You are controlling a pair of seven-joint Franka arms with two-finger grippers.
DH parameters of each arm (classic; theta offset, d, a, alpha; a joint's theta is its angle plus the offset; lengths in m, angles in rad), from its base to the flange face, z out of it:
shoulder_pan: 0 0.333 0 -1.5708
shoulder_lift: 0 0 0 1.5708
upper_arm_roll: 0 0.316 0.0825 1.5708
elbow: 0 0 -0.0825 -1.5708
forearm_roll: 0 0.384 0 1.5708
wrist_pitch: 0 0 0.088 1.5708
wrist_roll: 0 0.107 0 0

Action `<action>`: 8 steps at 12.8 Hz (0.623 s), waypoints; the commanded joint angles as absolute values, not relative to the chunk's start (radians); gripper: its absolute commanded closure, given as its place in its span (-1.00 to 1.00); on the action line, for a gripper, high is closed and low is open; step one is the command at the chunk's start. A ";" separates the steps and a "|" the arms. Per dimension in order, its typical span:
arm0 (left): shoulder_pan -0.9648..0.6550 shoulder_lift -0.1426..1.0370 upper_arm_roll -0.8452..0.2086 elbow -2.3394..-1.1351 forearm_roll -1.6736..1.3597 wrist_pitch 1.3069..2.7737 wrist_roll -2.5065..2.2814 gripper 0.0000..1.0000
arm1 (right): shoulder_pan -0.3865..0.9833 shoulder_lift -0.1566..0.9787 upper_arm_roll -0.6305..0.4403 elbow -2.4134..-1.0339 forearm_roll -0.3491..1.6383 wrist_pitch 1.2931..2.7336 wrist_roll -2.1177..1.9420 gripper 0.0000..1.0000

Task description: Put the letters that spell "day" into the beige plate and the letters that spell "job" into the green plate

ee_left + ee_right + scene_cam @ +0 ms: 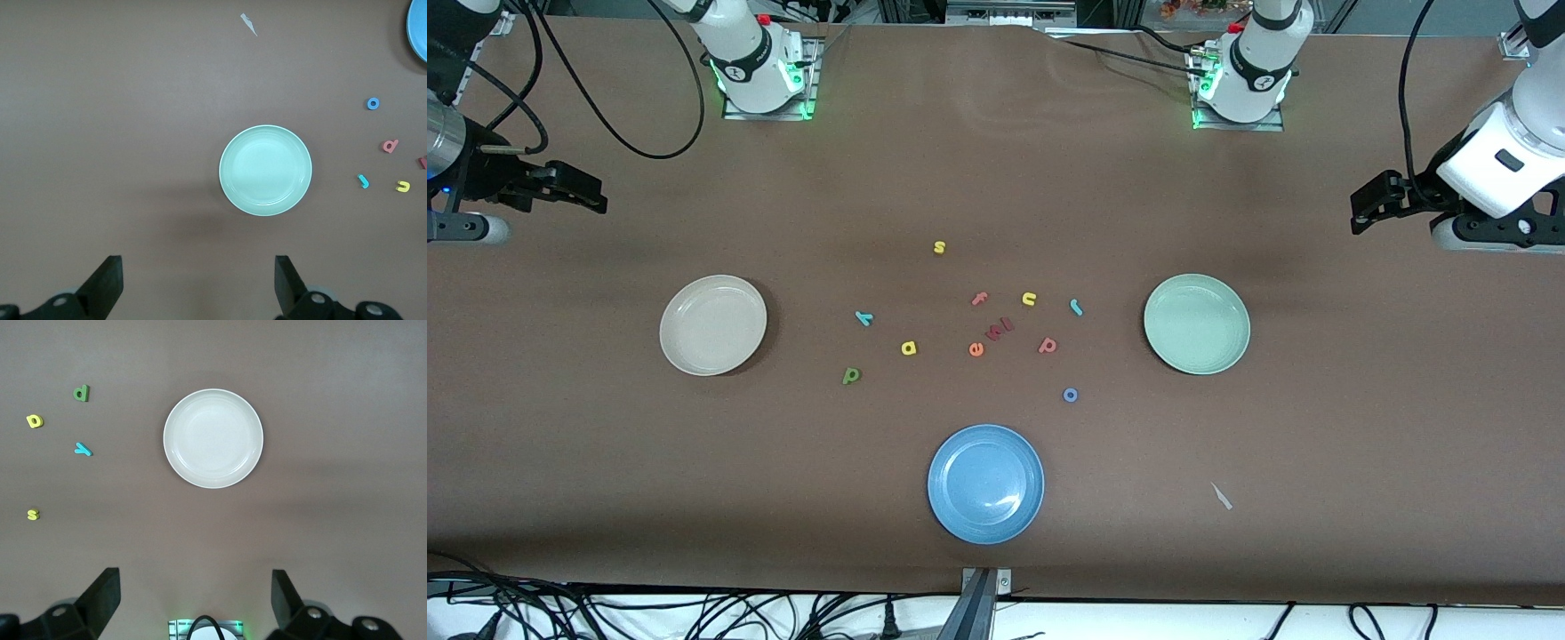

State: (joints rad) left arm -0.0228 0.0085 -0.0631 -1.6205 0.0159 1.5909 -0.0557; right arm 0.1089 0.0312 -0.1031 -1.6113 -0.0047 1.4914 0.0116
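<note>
The beige plate (713, 324) (213, 438) lies empty toward the right arm's end, and the green plate (1197, 324) (265, 171) lies empty toward the left arm's end. Between them lie the green d (851, 376) (81, 393), yellow a (908, 348) (35, 421), teal y (863, 317) (83, 449), teal j (1076, 307) (363, 181), blue o (1071, 395) (373, 103) and salmon d (1048, 346) (390, 145). My right gripper (590, 197) (195, 600) hangs open and empty at its table end. My left gripper (1360, 209) (199, 283) does the same at its own end.
A blue plate (985, 483) lies empty near the front edge. Spare letters sit among the others: yellow s (939, 247), pink f (979, 299), yellow u (1029, 300), orange e (975, 349), red pieces (1000, 328). A pale scrap (1221, 496) lies nearer the camera than the green plate.
</note>
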 commanded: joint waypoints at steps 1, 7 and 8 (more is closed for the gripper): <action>-0.012 0.000 -0.067 -1.623 -0.008 1.580 -0.041 -1.00 | 0.109 0.038 -0.104 -1.591 -0.014 1.476 0.021 -1.00; -0.014 0.000 -0.067 -1.623 -0.008 1.580 -0.041 -1.00 | 0.110 0.040 -0.101 -1.586 -0.041 1.480 0.018 -1.00; -0.014 0.000 -0.067 -1.623 -0.008 1.580 -0.041 -1.00 | 0.110 0.040 -0.101 -1.586 -0.043 1.482 0.018 -1.00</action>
State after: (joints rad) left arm -0.0228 0.0085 -0.0631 -1.6205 0.0159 1.5909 -0.0557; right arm 0.1084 0.0320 -0.1044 -1.6091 -0.0230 1.4916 0.0116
